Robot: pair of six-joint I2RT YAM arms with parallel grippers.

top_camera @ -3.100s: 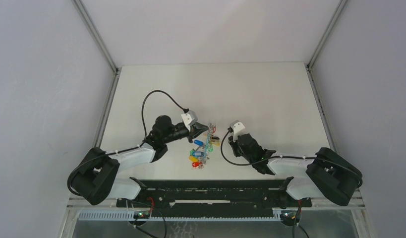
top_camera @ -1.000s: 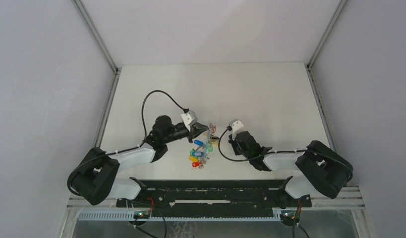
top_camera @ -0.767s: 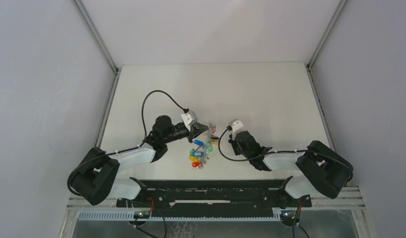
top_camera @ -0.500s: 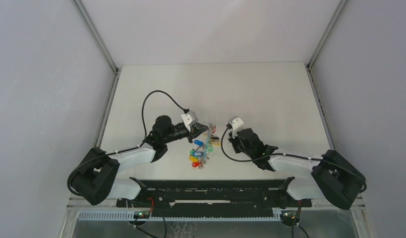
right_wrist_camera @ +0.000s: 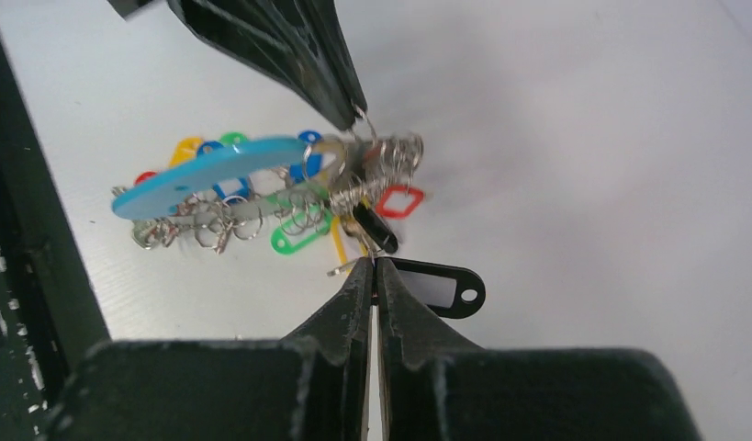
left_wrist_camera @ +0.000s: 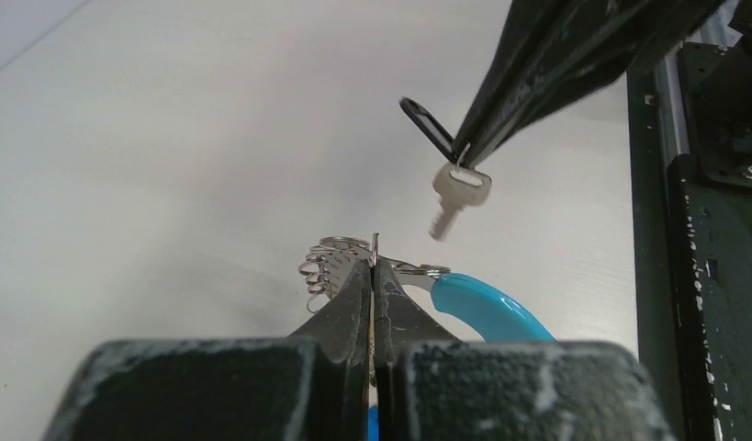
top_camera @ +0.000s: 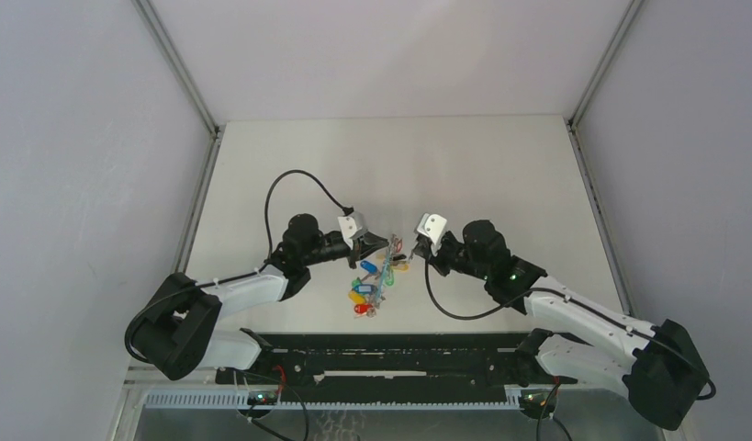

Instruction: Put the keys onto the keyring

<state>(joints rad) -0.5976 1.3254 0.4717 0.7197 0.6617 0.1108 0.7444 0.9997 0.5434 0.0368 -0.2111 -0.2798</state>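
Silvery key [left_wrist_camera: 461,187] dangles just beside the keyring [left_wrist_camera: 487,309], pinched in the closed right gripper [right_wrist_camera: 373,265]; the closed left gripper [left_wrist_camera: 373,268] clamps the keyring.

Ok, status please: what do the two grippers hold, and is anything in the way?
Left gripper shut on keyring. Right gripper shut on black-tagged key, close to the ring, not yet threaded. Nothing seen between them.

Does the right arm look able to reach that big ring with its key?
Probably yes: the key in the right pincer hangs close to the keyring, nothing between, and the left pincer grips it.
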